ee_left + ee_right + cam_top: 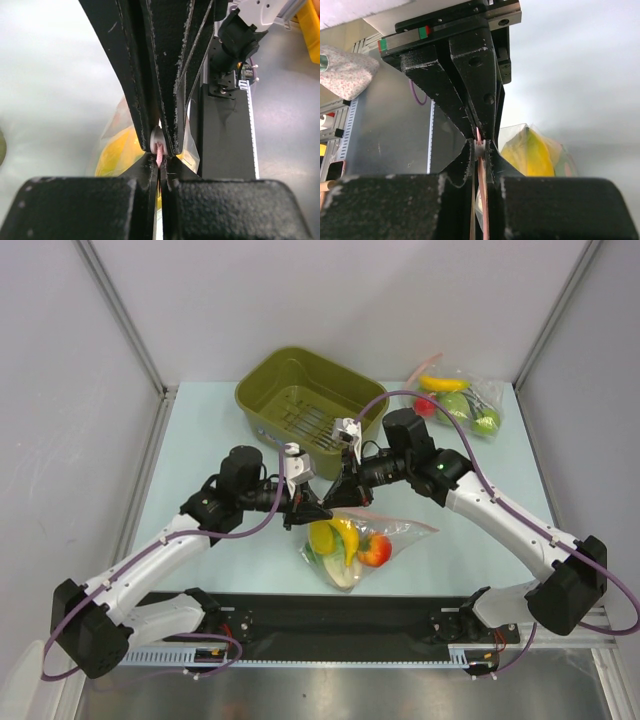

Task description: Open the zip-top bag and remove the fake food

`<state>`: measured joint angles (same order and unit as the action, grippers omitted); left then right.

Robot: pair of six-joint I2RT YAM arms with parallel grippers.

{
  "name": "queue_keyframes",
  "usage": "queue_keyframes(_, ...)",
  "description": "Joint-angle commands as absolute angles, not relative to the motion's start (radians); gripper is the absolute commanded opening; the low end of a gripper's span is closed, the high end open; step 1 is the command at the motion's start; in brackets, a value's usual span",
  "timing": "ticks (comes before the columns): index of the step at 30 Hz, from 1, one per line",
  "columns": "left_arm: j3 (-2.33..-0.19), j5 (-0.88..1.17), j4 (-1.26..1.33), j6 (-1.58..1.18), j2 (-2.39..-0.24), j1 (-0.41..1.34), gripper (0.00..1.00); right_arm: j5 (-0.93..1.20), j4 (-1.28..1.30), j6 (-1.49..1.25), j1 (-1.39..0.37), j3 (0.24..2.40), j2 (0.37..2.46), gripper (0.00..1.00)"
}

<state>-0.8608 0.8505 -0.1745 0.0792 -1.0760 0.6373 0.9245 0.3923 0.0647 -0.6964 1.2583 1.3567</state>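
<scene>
- Zip-top bag [398, 532] of crinkly clear plastic, with a pink zip strip [159, 151] along the mouth: sagging just below and in front of both sets of fingertips, between the two arms at the near middle of the pale blue table [200, 440]. Resting there or hanging clear: cannot tell.
- Fake food [350, 545] inside, not yet out: yellow plastic banana, red round fruit, pale leafy piece at the bottom.
- Left gripper [159, 162] clenched on the pink strip. Right gripper [481, 150] likewise clamped on it, tip to tip against the left.
- Step in hand, by judgement: parting the seal. Draw the two pinches apart slowly, in opposite directions across the mouth, with firm grip throughout.
- Best with one lip per pinch. With both layers caught in one pinch, no opening likely. Unclear from either wrist view.
- Beware thin film slipping free, and contents tumbling out early.
- Olive-green plastic basket [305, 400] behind, well apart. Second clear bag of green fruits [462, 400] at far right, touched by neither arm.
</scene>
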Motion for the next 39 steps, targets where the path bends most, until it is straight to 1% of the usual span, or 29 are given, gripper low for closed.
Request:
queue_keyframes(1, -0.853, 0.776, -0.132, 0.086, -1.039, 0.641, 0.00, 0.908, 0.426, 0.090, -0.700, 1.287, 1.335, 0.00)
queue_keyframes(16, -0.859, 0.549, -0.153, 0.074, -1.034, 0.638, 0.00, 0.868, 0.498, 0.117, -0.637, 1.249, 1.264, 0.00)
queue_keyframes(31, -0.851, 0.214, -0.160, 0.012, -1.009, 0.597, 0.00, 0.804, 0.586, 0.141, -0.543, 1.229, 1.178, 0.00)
queue_keyframes(39, -0.838, 0.130, -0.149, -0.032, -0.991, 0.555, 0.00, 0.767, 0.643, 0.161, -0.494, 1.229, 1.138, 0.00)
